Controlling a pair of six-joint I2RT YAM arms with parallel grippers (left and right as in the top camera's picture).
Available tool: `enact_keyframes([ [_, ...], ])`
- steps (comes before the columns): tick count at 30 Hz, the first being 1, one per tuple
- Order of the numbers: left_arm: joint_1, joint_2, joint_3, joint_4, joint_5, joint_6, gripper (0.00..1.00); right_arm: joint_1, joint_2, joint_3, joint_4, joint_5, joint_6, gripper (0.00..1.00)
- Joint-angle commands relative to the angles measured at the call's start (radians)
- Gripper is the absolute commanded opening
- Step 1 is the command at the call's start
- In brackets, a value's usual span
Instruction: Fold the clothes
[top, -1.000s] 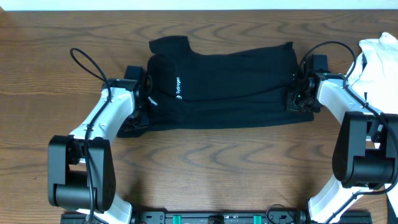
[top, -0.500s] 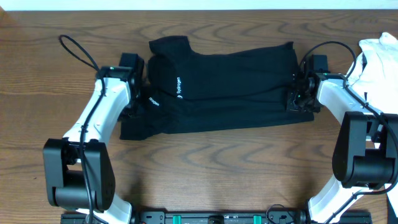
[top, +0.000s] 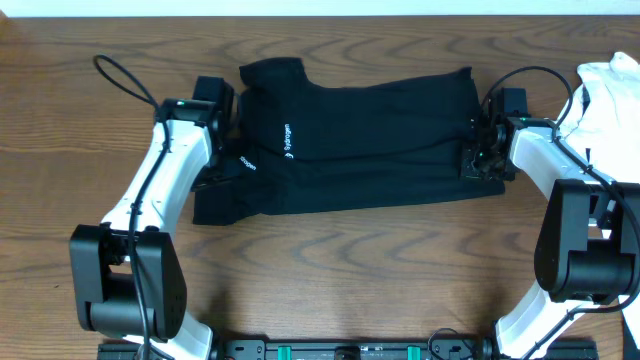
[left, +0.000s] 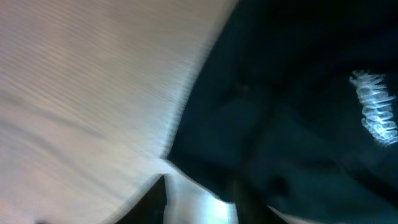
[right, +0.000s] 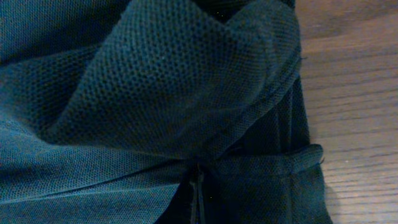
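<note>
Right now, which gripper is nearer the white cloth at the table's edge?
Right. The right gripper sits at the end of the black shirt nearest the white cloth; the left gripper is at the opposite end, farther off.

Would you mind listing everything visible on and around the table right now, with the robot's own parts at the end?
black shirt: one, black with small white lettering, spread across the middle of the table, partly folded.
white garment: one, white, bunched at the table's right edge.
table: one, brown wood grain, under everything.
left gripper: one, black on a white arm, at the shirt's left edge; it is partly open.
right gripper: one, black on a white arm, closed on bunched cloth at the shirt's right edge.
</note>
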Motion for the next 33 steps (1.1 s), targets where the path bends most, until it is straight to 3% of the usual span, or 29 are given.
enact_keyframes([
  [1, -0.040, 0.005, 0.018, 0.005, 0.158, 0.006, 0.11, -0.027, 0.036, -0.032, -0.005, 0.072, 0.005, 0.01],
  [3, -0.068, 0.005, 0.018, 0.009, 0.204, 0.006, 0.06, -0.027, 0.036, -0.032, -0.005, 0.072, 0.005, 0.01],
  [19, -0.275, 0.025, 0.002, 0.077, 0.216, -0.052, 0.06, -0.025, 0.036, -0.032, -0.008, 0.068, 0.005, 0.01],
  [33, -0.299, 0.141, -0.008, 0.090, 0.217, -0.054, 0.06, -0.023, 0.036, -0.032, -0.008, 0.057, 0.005, 0.01],
])
